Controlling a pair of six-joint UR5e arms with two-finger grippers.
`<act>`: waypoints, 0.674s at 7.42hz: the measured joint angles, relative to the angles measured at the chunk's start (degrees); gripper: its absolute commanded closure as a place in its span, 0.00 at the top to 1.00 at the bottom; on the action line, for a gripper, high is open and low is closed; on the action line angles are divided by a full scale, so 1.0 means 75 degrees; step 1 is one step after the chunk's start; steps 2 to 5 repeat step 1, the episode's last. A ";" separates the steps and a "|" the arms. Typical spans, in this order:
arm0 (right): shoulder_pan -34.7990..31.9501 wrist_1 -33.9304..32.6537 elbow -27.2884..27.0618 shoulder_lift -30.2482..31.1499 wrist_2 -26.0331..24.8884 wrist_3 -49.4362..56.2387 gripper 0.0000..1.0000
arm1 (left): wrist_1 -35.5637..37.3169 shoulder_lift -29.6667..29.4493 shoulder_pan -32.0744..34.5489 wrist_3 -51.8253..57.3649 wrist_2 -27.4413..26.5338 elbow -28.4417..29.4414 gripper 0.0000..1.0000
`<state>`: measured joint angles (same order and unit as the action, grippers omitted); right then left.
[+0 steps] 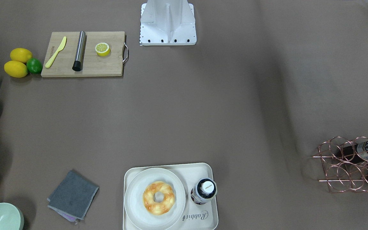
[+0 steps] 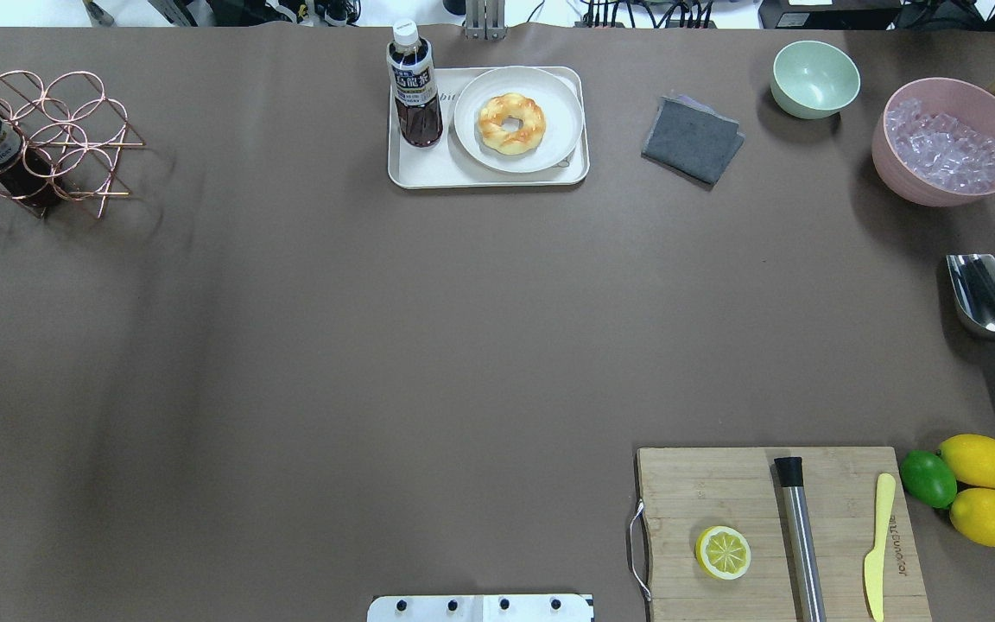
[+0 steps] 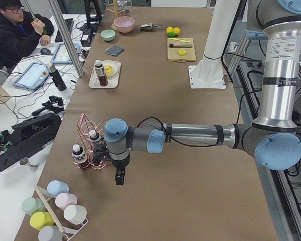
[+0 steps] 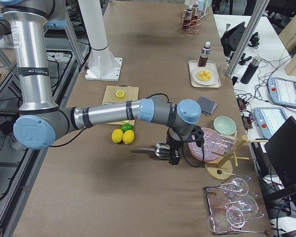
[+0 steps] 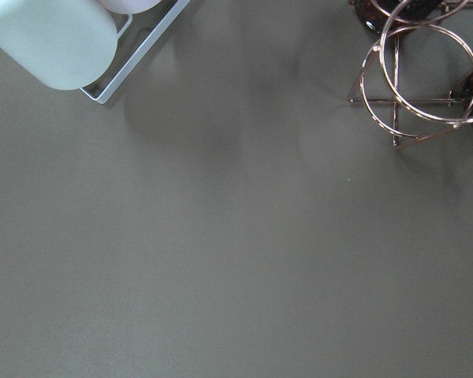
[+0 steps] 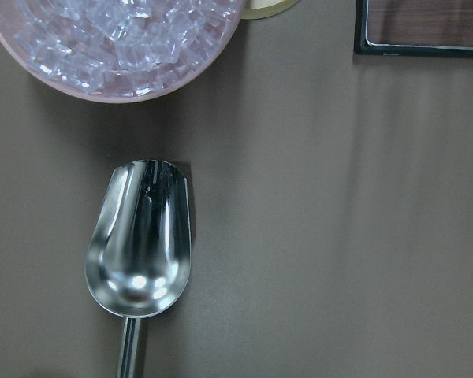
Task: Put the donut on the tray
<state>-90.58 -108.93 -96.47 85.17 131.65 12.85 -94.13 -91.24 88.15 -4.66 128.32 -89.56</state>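
Right, the donut (image 1: pixel 158 197) is lying flat on the round plate (image 1: pixel 136 195). That plate sits inside the tray (image 1: pixel 200 172), just beside the upright bottle (image 1: pixel 204 190), so by my reading the job looks as good as done.

Neither arm is anywhere near it. The left tool (image 3: pixel 119 179) hangs over the desk (image 2: pixel 377 345) by the copper rack (image 2: pixel 57 130) at one end. The right tool (image 4: pixel 174 160) hangs above the steel scoop (image 2: pixel 985 298) at the other. Both show only from the side, so I can't tell whether they're released or clenched.

If the donut is meant for the tray's bare floor instead, I'd come straight down on it. Pinch lightly across the ring, since it looks soft, and set it down clear of the bottle, which looks easy to tip.

Counting now:
- one donut, one tray, one plate
- one bottle on the tray, two in the rack
- two lemons (image 2: pixel 979 460) and one lime (image 2: pixel 928 478)
- one lemon half (image 2: pixel 723 552) on one board (image 2: pixel 705 484)
- a green bowl (image 2: pixel 814 79) and a pink bowl (image 2: pixel 895 164)
- one folded cloth (image 2: pixel 692 138)
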 measured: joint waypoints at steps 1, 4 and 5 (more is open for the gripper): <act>-0.0003 0.0004 0.0036 0.0005 0.0001 -0.0008 1.00 | 0.0000 0.0000 0.0000 -0.0005 0.0000 0.0000 0.98; -0.0003 0.0004 0.0036 0.0005 0.0001 -0.0008 1.00 | 0.0000 0.0000 0.0000 -0.0005 0.0000 0.0000 0.98; -0.0003 0.0004 0.0036 0.0005 0.0001 -0.0008 1.00 | 0.0000 0.0000 0.0000 -0.0005 0.0000 0.0000 0.98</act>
